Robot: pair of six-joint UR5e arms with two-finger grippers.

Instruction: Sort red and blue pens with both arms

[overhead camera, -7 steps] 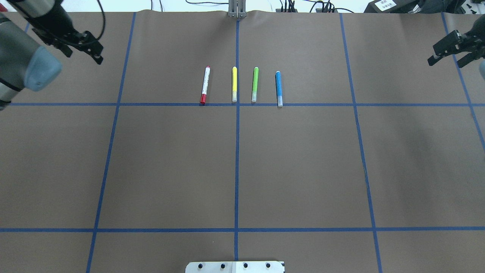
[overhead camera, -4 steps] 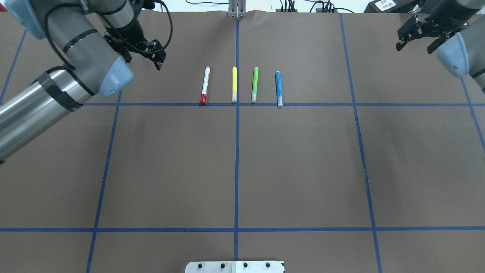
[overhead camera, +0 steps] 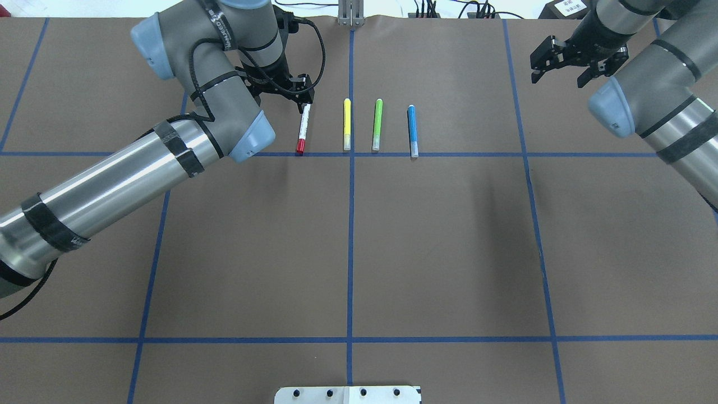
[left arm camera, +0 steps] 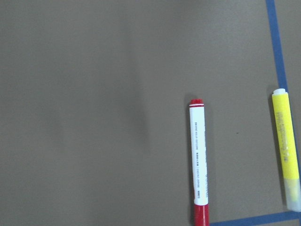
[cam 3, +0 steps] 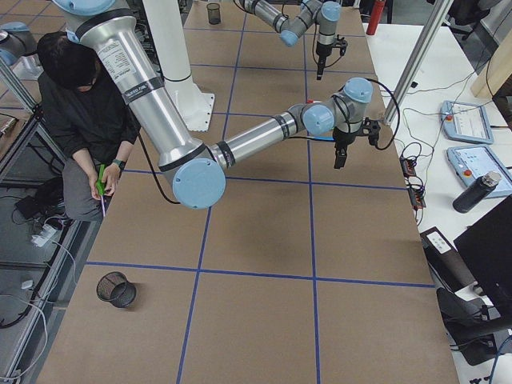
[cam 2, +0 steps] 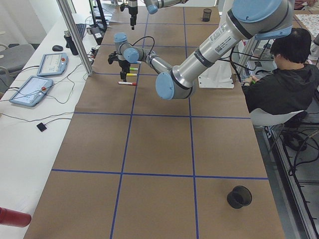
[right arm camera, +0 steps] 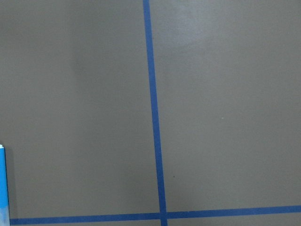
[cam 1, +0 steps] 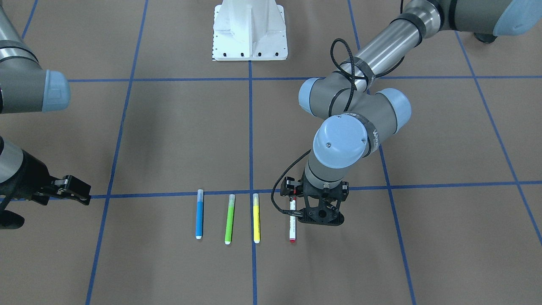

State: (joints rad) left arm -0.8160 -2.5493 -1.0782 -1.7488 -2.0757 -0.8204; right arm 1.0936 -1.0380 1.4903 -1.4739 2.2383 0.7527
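The red pen [overhead camera: 303, 130], white-barrelled with a red cap, lies leftmost in a row of markers; it also shows in the left wrist view as the red pen [left arm camera: 198, 155]. The blue pen [overhead camera: 412, 131] lies at the row's right end. My left gripper [overhead camera: 297, 96] hovers open just above the red pen's far end, and from across the table my left gripper [cam 1: 320, 219] sits right beside the red pen [cam 1: 292, 221]. Open too, my right gripper [overhead camera: 557, 80] hangs well to the right of the blue pen, whose edge is the blue pen [right arm camera: 3, 183] in the right wrist view.
A yellow marker [overhead camera: 346, 124] and a green marker [overhead camera: 377, 124] lie between the two pens. A black mesh cup [cam 2: 239, 196] stands near the table's left end, another cup [cam 2: 207, 15] at the far end. A seated person [cam 2: 284, 84] is beside the robot base.
Both arms have swung inward. The left gripper moved right, from the far left to over the red pen's end. The right gripper moved left toward the blue pen.
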